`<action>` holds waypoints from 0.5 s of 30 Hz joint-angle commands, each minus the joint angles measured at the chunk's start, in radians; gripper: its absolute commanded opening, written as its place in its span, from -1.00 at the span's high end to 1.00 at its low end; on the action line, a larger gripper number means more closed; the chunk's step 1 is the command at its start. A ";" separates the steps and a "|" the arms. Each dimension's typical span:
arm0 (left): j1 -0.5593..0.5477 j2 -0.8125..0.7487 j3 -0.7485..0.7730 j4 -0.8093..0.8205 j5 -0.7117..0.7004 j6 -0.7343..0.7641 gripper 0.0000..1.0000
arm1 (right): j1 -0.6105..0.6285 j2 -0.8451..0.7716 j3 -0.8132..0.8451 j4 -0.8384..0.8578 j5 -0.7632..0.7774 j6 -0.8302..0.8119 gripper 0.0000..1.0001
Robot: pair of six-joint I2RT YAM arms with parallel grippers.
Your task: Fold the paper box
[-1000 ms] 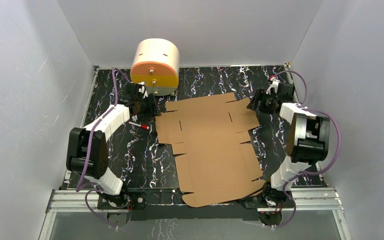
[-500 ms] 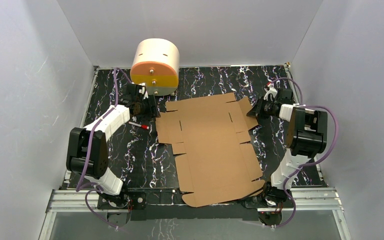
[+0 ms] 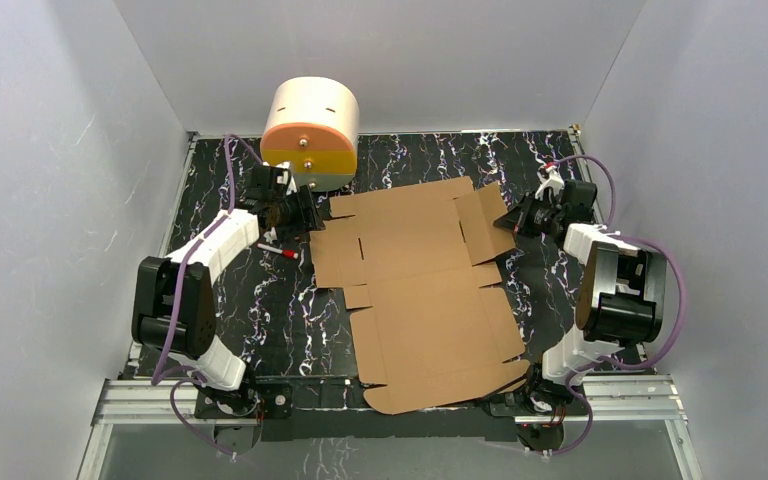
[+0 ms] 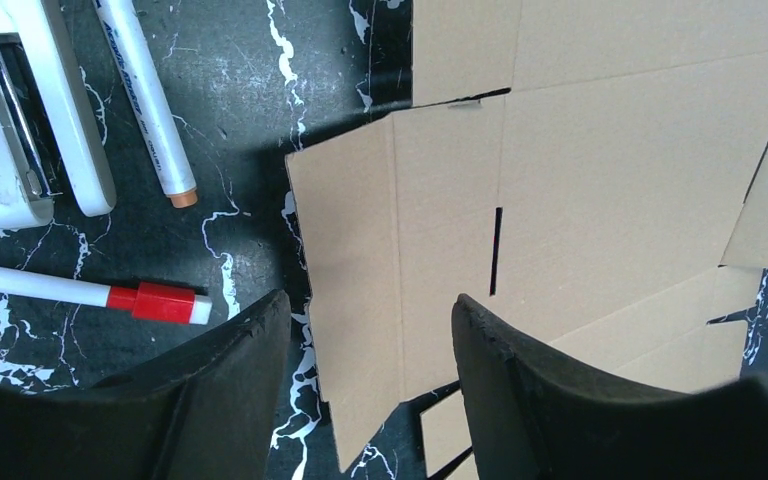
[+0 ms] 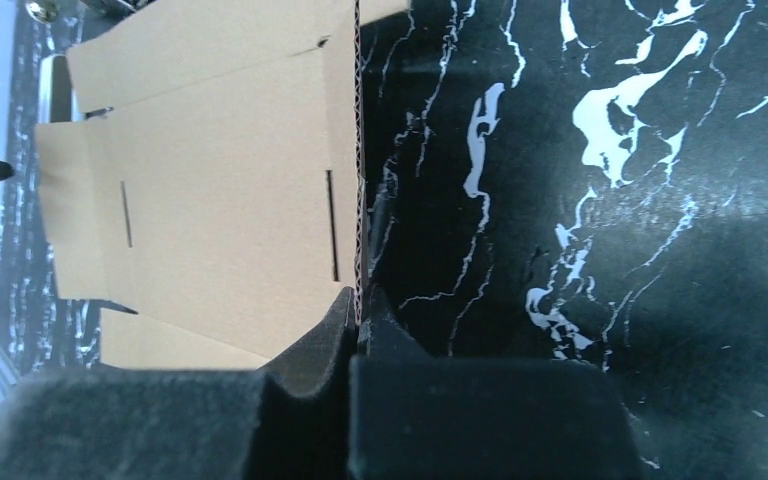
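Observation:
The paper box (image 3: 415, 290) is a brown cardboard sheet with flaps and slots, lying mostly flat on the black marbled table (image 3: 270, 310). Its far right flap (image 3: 490, 220) is lifted off the table, and my right gripper (image 3: 516, 219) is shut on that flap's edge (image 5: 358, 200); the corrugated edge runs straight into the pinched jaws (image 5: 360, 305). My left gripper (image 3: 310, 215) hangs open above the sheet's far left flap (image 4: 360, 260), one finger (image 4: 230, 370) over the table, the other (image 4: 520, 370) over the cardboard, touching nothing.
A cream cylinder with an orange and yellow front (image 3: 310, 135) stands at the back left. A red-capped marker (image 4: 90, 292), a second white marker (image 4: 150, 100) and a white clip-like tool (image 4: 20, 120) lie left of the sheet. Grey walls close in both sides.
My right gripper closed on the far right flap's edge and raised it. The sheet's far end shifted a little. The left arm barely moved.

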 commanded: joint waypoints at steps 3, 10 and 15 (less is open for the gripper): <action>0.008 -0.088 0.016 0.004 0.004 -0.016 -0.17 | 0.022 -0.041 0.036 0.015 0.007 0.177 1.00; 0.011 -0.122 -0.016 0.006 -0.031 -0.002 -0.17 | 0.035 0.010 0.135 0.034 0.053 0.268 1.00; 0.014 -0.134 -0.029 0.009 -0.042 0.005 -0.17 | 0.057 -0.015 0.120 -0.047 0.016 0.207 1.00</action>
